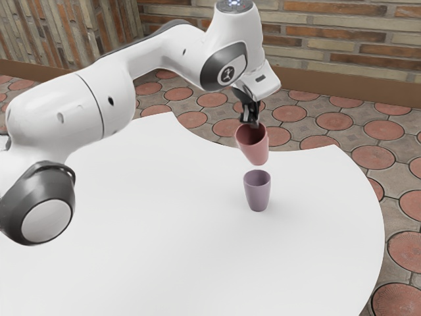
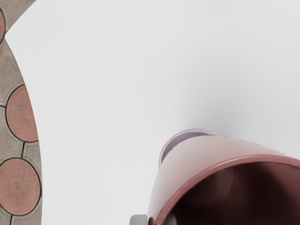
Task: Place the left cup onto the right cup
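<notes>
Your claw (image 1: 248, 121) holds the red cup (image 1: 252, 145) in the air, just above the purple cup (image 1: 256, 190).
The claw is pinched shut on the red cup's rim, and the cup hangs tilted. The purple cup stands upright on the white tabletop (image 1: 164, 230) beneath it. From your wrist camera, the red cup hides most of the purple one, with part of its rim showing past it.
</notes>
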`<state>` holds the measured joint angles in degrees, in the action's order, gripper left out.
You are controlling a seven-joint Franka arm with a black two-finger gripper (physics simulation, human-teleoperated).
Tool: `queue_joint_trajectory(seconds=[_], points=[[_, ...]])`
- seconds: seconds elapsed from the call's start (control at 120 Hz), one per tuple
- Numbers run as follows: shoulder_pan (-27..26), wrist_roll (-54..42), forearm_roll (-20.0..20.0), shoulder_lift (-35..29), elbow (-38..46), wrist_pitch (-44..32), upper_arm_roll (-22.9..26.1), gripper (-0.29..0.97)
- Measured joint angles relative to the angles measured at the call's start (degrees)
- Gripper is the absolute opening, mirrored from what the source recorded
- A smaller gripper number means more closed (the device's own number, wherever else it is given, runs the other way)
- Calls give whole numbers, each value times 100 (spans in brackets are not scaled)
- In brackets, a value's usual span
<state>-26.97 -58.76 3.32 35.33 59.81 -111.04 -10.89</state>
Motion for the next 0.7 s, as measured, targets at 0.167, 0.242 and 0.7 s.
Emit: queue_joint_trajectory(seconds=[0.167,0.242,0.7], points=[[-3,10,0,82,-43,74,-7,-11],[0,13,2,123,-52,184,-27,-11],[-9,-34,14,607,-767,653,-112,-11]])
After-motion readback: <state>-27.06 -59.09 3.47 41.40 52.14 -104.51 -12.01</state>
